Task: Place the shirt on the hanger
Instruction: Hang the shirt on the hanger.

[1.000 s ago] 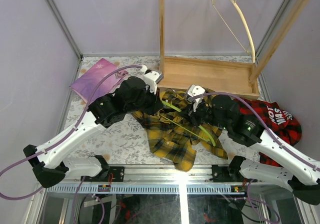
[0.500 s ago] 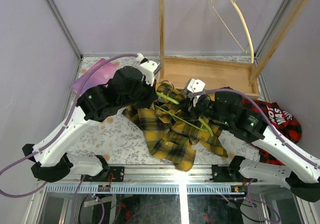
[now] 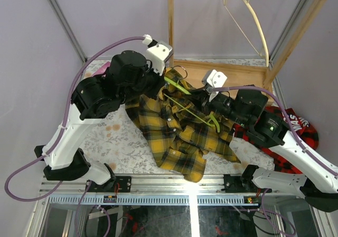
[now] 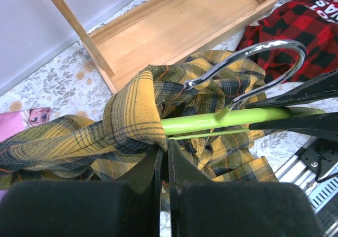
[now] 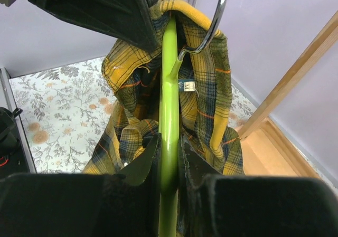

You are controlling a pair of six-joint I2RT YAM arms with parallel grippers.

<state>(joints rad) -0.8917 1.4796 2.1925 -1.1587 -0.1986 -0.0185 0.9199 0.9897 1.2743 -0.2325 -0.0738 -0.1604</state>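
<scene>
Shirt [image 3: 174, 136] lifted higher than 0.5 s ago, left gripper [image 4: 163, 160] pinching its fabric, right gripper [image 5: 169, 155] clamped on hanger [image 5: 169, 89]

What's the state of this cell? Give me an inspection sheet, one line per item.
Surface: table with a floral cover, partly under cloth.
Job's things: shirt raised at the collar end and draped over the hanger, the rest trailing on the table; silver hook pokes out above the cloth.
Clutter: red plaid garment at right; pink item at far left.
End effectors: left end effector shut on the shirt; right end effector shut on the hanger.
Cables: purple cables along both arms, apart from the shirt.
Surroundings: wooden rack behind, cream hanger on its rail; pale walls.
</scene>
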